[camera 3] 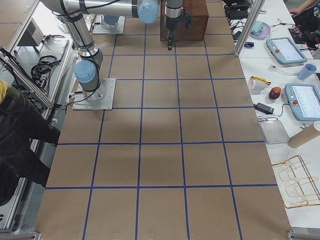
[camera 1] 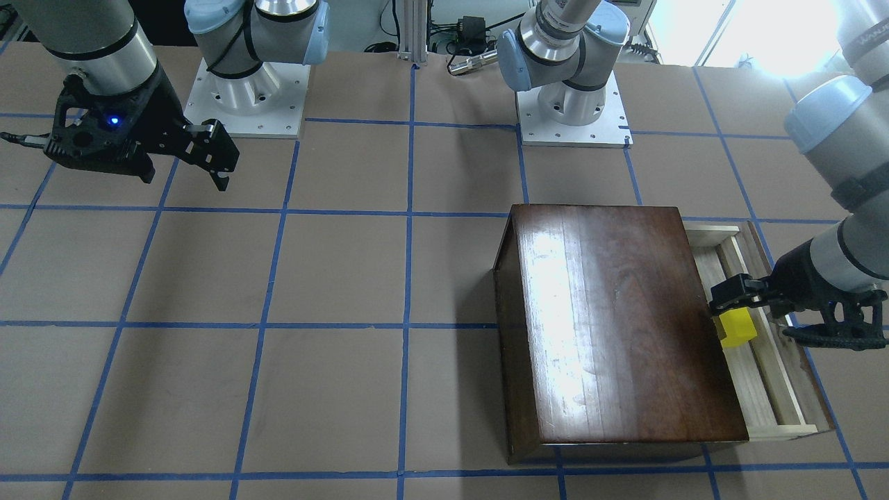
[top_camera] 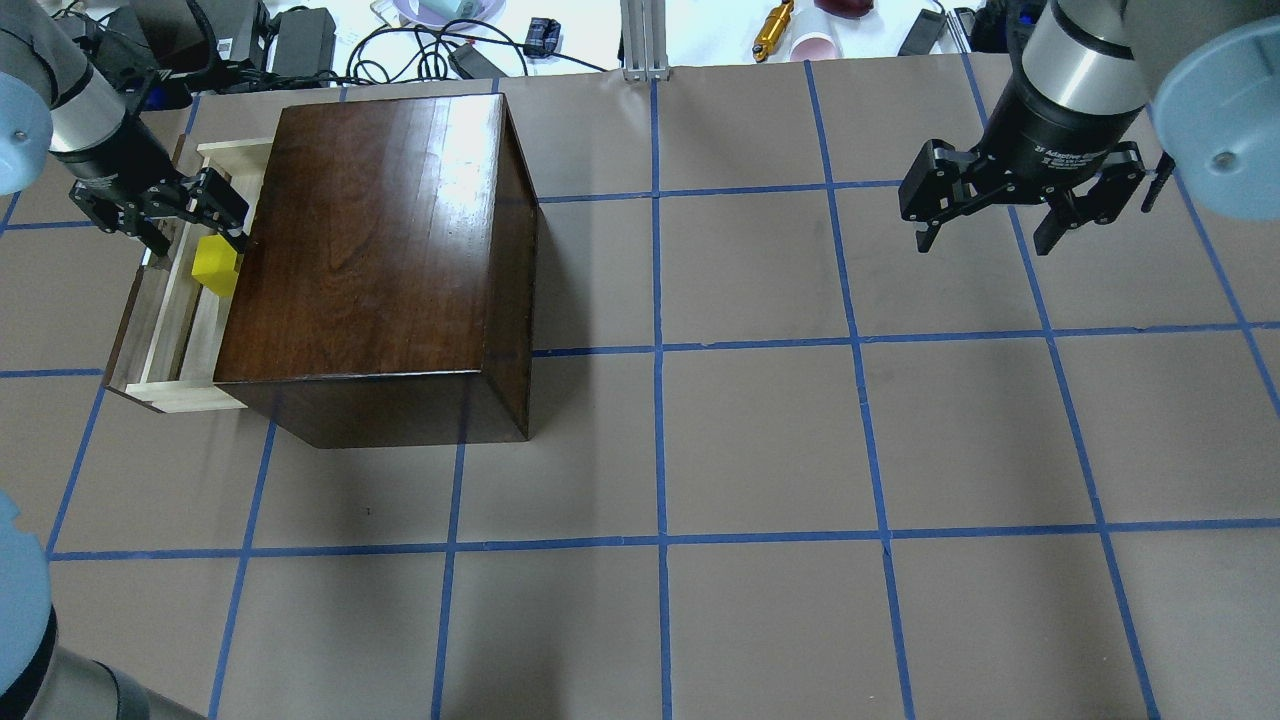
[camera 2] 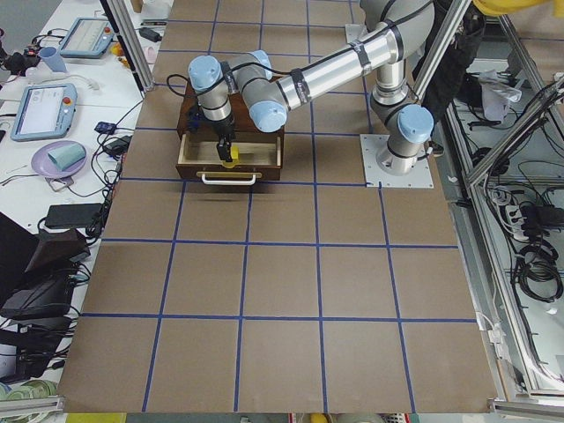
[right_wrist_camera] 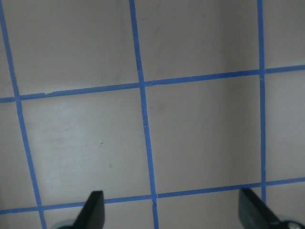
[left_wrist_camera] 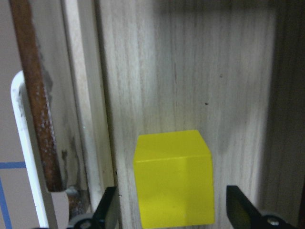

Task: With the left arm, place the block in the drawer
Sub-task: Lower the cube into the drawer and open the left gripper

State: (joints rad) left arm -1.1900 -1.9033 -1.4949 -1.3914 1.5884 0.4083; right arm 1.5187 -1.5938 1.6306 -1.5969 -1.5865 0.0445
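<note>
The yellow block lies on the pale floor of the open drawer, which is pulled out of the dark-brown box. My left gripper is open and straddles the block, with a gap on each side between the block and the fingers. From overhead the left gripper hangs over the drawer, just above the block. The front view shows the same gripper, block and drawer. My right gripper is open and empty, far from the box.
The box overhangs the inner part of the drawer, next to the block. A white handle sits on the drawer front. The right gripper hovers over bare brown table with blue tape lines. Cables and clutter lie beyond the table's far edge.
</note>
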